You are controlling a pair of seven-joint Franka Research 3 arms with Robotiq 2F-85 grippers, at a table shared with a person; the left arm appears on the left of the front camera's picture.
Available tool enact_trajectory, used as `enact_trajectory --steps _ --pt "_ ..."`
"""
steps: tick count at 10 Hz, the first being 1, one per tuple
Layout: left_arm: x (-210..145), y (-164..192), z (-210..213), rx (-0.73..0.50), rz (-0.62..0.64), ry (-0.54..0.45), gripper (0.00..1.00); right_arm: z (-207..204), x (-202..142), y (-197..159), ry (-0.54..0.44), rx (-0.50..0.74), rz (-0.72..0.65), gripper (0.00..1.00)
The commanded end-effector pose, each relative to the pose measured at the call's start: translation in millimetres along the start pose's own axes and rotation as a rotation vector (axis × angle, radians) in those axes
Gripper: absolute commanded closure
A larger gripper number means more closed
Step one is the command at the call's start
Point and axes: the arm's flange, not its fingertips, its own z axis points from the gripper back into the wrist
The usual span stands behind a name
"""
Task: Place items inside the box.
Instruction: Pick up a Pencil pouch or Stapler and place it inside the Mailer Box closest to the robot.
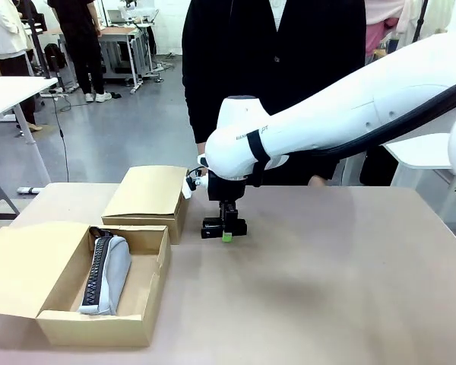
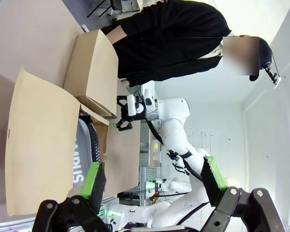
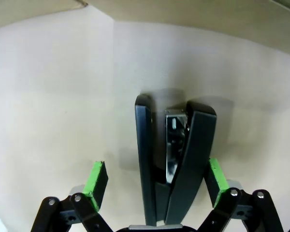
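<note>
A grey pencil case (image 1: 106,275) is seen in the near open cardboard box (image 1: 99,328). Farther on the surface (image 1: 327,289), a black stapler (image 3: 176,162) is straddled by the released right pincer (image 3: 157,176). Judged stiff, weighty and slick, it should be taken mid-body, where its sprung arms may be squeezed together.

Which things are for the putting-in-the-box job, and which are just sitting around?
For the job:
- open box
- grey pencil case, already lying in it
- black stapler on the table
- right end effector, open around the stapler

Just sitting around:
- other cardboard box, behind the open one
- left end effector, open and empty
</note>
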Motion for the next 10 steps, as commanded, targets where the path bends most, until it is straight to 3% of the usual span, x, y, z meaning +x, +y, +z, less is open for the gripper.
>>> enact_trajectory --steps 1,7,8,9,10 --pt "0.5 -1.4 0.3 -0.024 -0.018 -0.004 0.00 -2.2 8.5 -3.4 0.018 -0.012 -0.033 0.00" --pt "0.5 -1.4 0.3 -0.024 -0.018 -0.004 0.00 -2.8 8.6 -2.9 0.036 -0.003 -0.024 0.00" --pt "0.5 -1.4 0.3 -0.024 -0.018 -0.004 0.00 -1.8 8.3 -1.9 0.038 -0.008 -0.014 0.51" --pt "0.5 -1.4 0.3 -0.024 -0.018 -0.004 0.00 -2.0 8.1 -2.1 0.047 -0.004 -0.010 0.59" --pt "0.5 -1.4 0.3 -0.024 -0.018 -0.004 0.00 -2.0 7.8 -2.0 0.050 -0.002 -0.009 1.00"
